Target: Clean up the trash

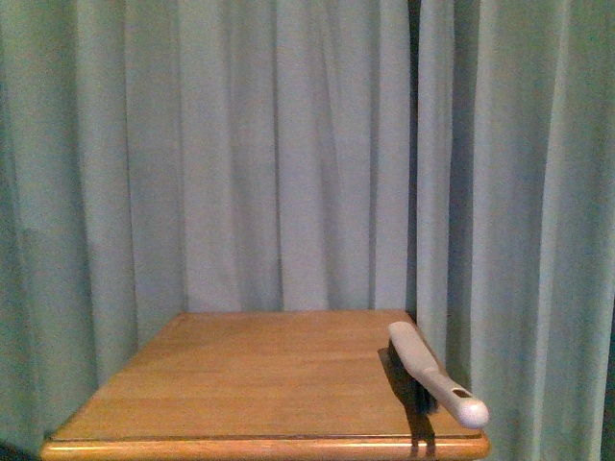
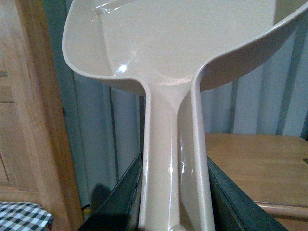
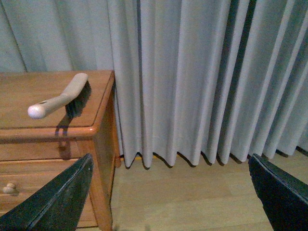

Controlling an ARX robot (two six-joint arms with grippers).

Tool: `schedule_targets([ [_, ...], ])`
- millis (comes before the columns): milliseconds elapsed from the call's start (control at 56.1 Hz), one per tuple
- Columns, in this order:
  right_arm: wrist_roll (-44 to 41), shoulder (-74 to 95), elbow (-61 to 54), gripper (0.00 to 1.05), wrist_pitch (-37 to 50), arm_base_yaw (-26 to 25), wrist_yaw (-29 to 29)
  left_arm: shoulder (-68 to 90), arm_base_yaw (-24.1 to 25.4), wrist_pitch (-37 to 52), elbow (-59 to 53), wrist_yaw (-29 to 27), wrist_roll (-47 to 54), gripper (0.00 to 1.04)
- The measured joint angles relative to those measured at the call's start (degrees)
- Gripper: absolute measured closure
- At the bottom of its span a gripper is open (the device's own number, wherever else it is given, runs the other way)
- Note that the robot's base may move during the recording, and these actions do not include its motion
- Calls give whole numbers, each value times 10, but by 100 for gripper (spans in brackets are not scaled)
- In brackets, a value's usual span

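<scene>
The arms are seen only through their wrist cameras. In the left wrist view, the left gripper [image 2: 174, 183] is clenched on the handle [image 2: 168, 144] of a beige dustpan [image 2: 168, 38]. Its two dark fingers [image 2: 120, 197] are pressed against either side of the handle, and the glossy pan is held raised in front of the camera with its open scoop turned toward the lens. A wooden table [image 2: 260, 163] is seen past the pan on one side. On the other side are a wooden cabinet [image 2: 29, 120] and a patch of black-and-white checked fabric [image 2: 24, 216]. In the right wrist view, the right gripper [image 3: 170, 163] is spread wide with nothing between its fingers. It is held off the side of the table, above a bare wooden floor [image 3: 192, 192] and facing a pale grey-green curtain [image 3: 202, 72]. In the front view, a hand brush [image 1: 437, 376] with a white handle and dark bristles is seen resting on the tabletop's right side, near the right edge, with its handle end pointed at the near right corner. The rest of the tabletop is shown as open wood as far as the curtain behind it. A drawer [image 3: 33, 168] with a small knob [image 3: 8, 188] is seen under the table's edge. Where the trash lies cannot be told from these views.
</scene>
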Motion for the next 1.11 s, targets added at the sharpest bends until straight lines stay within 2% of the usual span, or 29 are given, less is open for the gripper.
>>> schedule_targets([
  [18,-2,10,4,7,-7,14,36,0,1,0,0,0,-1,76],
  [36,12,143,41,7,-20,106,262,-3,2,0,-1,3,-5,76],
  [71,22,193,63,7,-14,123,277,-3,2,0,-1,3,-6,76],
  [250,95,381,206,7,-1,143,181,-3,2,0,-1,2,-8,76],
  [463,177,618,416,7,-59,159,87,-3,2,0,-1,2,-8,76],
  [731,260,838,635,7,-143,195,50,-3,2,0,-1,2,-8,76],
  [945,309,956,730,7,-214,209,51,-3,2,0,-1,2,-8,76],
  [1105,328,1016,775,7,-223,212,45,-3,2,0,-1,2,-8,76],
])
